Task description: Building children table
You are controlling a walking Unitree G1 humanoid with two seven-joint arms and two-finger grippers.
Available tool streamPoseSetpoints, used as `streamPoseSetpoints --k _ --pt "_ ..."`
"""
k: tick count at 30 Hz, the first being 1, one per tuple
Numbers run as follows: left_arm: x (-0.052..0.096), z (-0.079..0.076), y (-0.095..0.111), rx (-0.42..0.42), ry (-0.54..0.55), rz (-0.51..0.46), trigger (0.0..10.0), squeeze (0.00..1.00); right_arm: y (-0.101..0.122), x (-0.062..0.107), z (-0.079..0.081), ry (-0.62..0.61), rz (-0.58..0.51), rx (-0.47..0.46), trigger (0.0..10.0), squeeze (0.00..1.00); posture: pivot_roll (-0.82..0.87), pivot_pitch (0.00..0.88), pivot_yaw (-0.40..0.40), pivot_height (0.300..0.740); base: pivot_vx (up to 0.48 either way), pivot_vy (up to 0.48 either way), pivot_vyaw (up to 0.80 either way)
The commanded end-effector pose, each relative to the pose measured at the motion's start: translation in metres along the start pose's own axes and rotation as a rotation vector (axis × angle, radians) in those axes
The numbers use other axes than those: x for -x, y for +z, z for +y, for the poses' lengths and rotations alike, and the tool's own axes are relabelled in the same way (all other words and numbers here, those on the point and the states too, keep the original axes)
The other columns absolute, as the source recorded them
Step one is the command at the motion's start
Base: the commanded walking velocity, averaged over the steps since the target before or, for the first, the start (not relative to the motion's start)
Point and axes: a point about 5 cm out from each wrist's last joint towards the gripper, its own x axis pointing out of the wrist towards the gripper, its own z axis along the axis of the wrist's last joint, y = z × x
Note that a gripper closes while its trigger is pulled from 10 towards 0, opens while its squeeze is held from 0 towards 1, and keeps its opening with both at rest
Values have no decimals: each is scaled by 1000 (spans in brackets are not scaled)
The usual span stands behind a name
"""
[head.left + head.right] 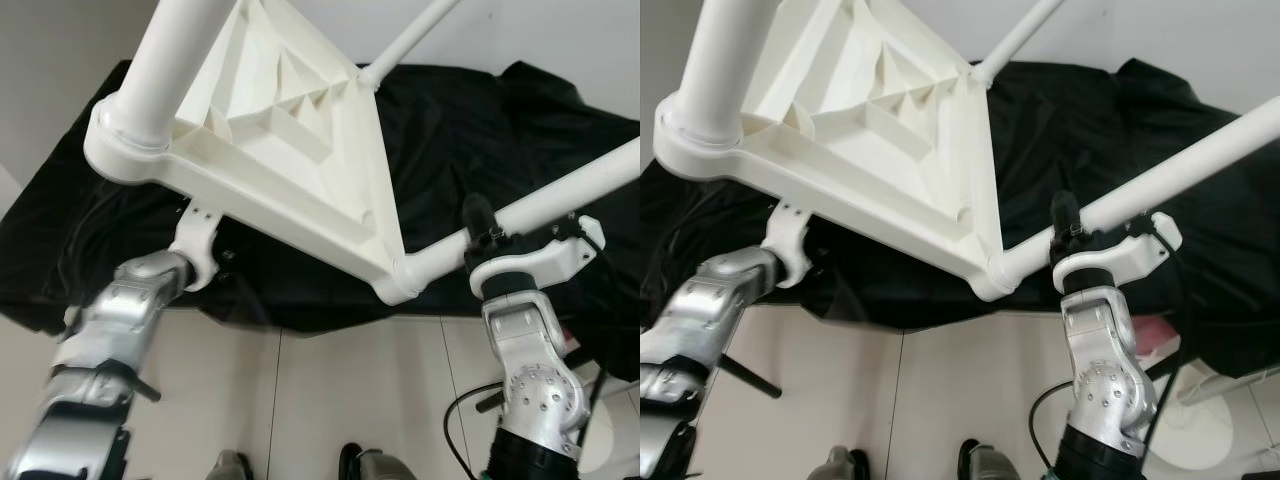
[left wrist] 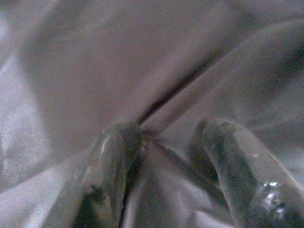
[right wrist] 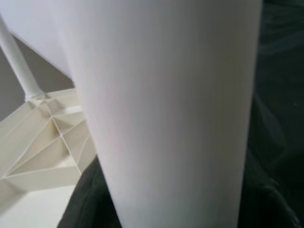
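Holding Up the White Table

Lying upside down, the white plastic table top is lifted and tilted above a black cloth. You can see the ribs under it. Round white legs stick out from its corners.

The right gripper is at the leg on the right, near the corner where that leg joins the top. A black finger pokes up beside the leg. In the right wrist view the leg is very close and big. The fingers look wrapped around it, but how tight they are I cannot tell.

The left gripper is down under the table top's left edge, above the black cloth. In the left wrist view its two fingers are a little apart, with a fold of cloth between and past them. They do not look like they hold anything firm.

A pale tiled floor is below the cloth.
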Motion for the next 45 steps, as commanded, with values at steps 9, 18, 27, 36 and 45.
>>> streamPoseSetpoints --k 9,18,27,36,45 --pt "50 -67 -28 4 -509 48 10000 0 -8 0 6 94 92 75 10000 0 -25 189 9 740 0 0 0" --pt "34 3 -39 47 83 88 10000 0 -12 0 6 100 127 9 10000 0 -11 198 -8 740 0 0 0" --pt "36 37 -11 344 371 -103 10000 0 -25 9 4 108 167 -261 10000 0 -20 202 1 740 0 0 0" --pt "38 20 17 310 90 -225 10000 0 -35 12 -3 111 193 -370 10000 0 -16 199 3 740 0 0 0" --pt "22 47 48 329 232 -319 10000 0 -52 21 -4 172 290 -470 10000 0 13 202 -14 740 0 0 0"
